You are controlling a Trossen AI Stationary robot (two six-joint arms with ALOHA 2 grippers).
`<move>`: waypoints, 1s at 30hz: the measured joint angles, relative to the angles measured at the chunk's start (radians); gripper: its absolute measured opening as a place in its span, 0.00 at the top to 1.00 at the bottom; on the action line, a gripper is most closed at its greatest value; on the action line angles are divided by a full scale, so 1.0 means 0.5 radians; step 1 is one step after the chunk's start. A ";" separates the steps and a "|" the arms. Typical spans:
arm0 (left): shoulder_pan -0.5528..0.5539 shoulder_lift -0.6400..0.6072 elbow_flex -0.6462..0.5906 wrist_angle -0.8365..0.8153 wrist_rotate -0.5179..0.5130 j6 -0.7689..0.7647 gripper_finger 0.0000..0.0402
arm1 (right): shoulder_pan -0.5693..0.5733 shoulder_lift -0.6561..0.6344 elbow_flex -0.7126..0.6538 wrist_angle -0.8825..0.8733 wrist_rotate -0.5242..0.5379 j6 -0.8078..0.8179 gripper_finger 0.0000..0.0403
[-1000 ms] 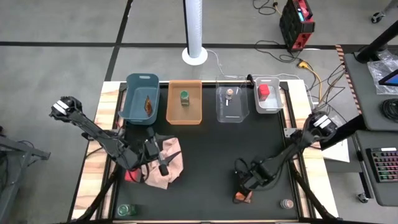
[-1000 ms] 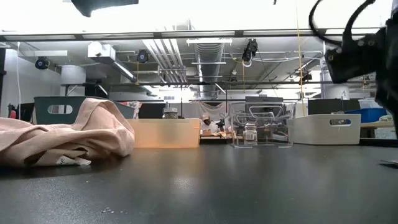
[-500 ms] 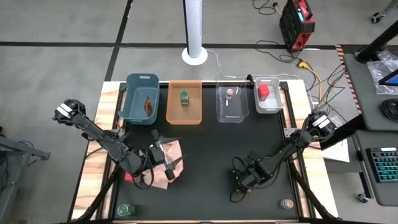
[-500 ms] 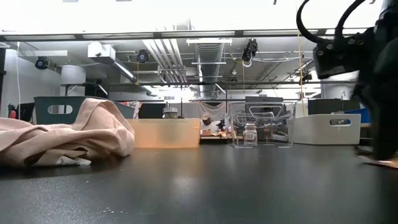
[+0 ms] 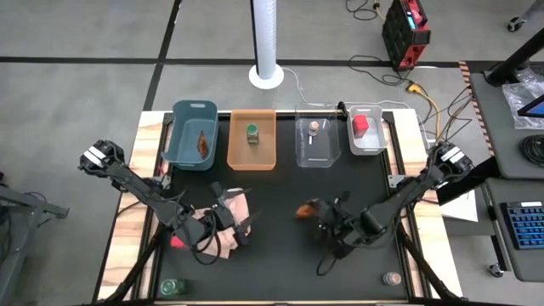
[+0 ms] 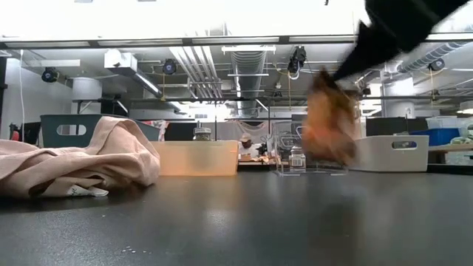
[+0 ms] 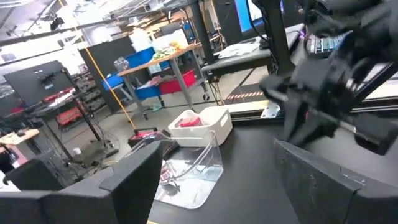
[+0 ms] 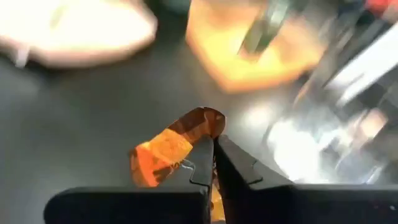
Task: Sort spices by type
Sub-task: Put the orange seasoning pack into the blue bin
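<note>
Above middle of black table (image 5: 280, 191), near its right side, my right gripper (image 5: 321, 214) pinches corner of orange-brown foil packet (image 5: 305, 209), lifted clear. Small grip, floppy packet: could slip, fall short of blue plastic bin (image 5: 192, 136) at far left. My left gripper (image 5: 228, 223) sits over pink cloth (image 5: 223, 223), fingers apart, holding nothing. Table dark, shiny, flat. Behind: workshop, benches, ceiling pipes.

Foil packet (image 8: 168, 149) glossy, crinkly; table (image 5: 280, 191) shiny black; cloth (image 6: 81, 159) soft.
</note>
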 joint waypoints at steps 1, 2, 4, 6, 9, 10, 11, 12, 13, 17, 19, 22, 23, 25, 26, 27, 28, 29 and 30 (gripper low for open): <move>-0.004 -0.007 -0.014 -0.001 0.001 -0.007 0.28 | -0.014 0.001 -0.002 0.131 0.096 -0.144 0.98; -0.008 -0.016 -0.030 -0.011 0.002 -0.013 0.28 | -0.034 0.009 -0.006 0.276 0.160 -0.306 0.98; -0.011 -0.035 -0.049 -0.035 0.033 -0.049 0.28 | -0.096 0.030 -0.019 0.574 0.183 -0.636 0.98; -0.019 -0.067 -0.058 -0.199 0.158 -0.099 0.28 | -0.159 0.053 -0.027 0.856 0.162 -0.925 0.98; -0.025 -0.117 -0.062 -0.508 0.360 -0.173 0.28 | -0.247 0.064 -0.027 1.144 0.097 -1.304 0.98; -0.025 -0.136 -0.063 -0.582 0.358 -0.185 0.28 | -0.274 0.064 -0.027 1.199 0.062 -1.383 0.98; -0.025 -0.156 -0.062 -0.632 0.332 -0.189 0.28 | -0.300 0.060 -0.027 1.237 0.028 -1.444 0.98; -0.024 -0.166 -0.061 -0.676 0.311 -0.184 0.28 | -0.322 0.046 -0.027 1.244 -0.011 -1.482 0.98; -0.021 -0.168 -0.061 -0.685 0.307 -0.169 0.28 | -0.344 0.036 -0.027 1.244 -0.044 -1.504 0.98; -0.023 -0.158 -0.061 -0.668 0.312 -0.221 0.28 | -0.406 0.008 -0.027 1.240 -0.067 -1.543 0.98; -0.024 -0.148 -0.061 -0.665 0.312 -0.303 0.28 | -0.423 0.004 -0.022 1.233 -0.072 -1.552 0.98; 0.015 -0.130 -0.061 -0.644 0.312 -0.278 0.28 | -0.431 -0.004 0.016 1.231 -0.075 -1.518 0.98; 0.032 -0.115 -0.061 -0.645 0.305 -0.275 0.28 | -0.431 -0.006 0.033 1.233 -0.076 -1.505 0.98; 0.077 -0.080 -0.068 -0.645 0.291 -0.276 0.28 | -0.431 -0.006 0.064 1.232 -0.081 -1.500 0.98; 0.103 -0.064 -0.080 -0.640 0.287 -0.278 0.28 | -0.431 -0.006 0.080 1.232 -0.081 -1.491 0.98; 0.126 -0.049 -0.093 -0.611 0.295 -0.281 0.28 | -0.431 -0.006 0.094 1.232 -0.082 -1.469 0.98; 0.147 -0.044 -0.110 -0.565 0.334 -0.280 0.28 | -0.431 -0.006 0.105 1.233 -0.082 -1.447 0.98; 0.158 -0.043 -0.136 -0.498 0.387 -0.274 0.28 | -0.431 -0.006 0.114 1.233 -0.082 -1.444 0.98; 0.167 -0.044 -0.165 -0.426 0.456 -0.263 0.28 | -0.431 -0.006 0.117 1.235 -0.082 -1.443 0.98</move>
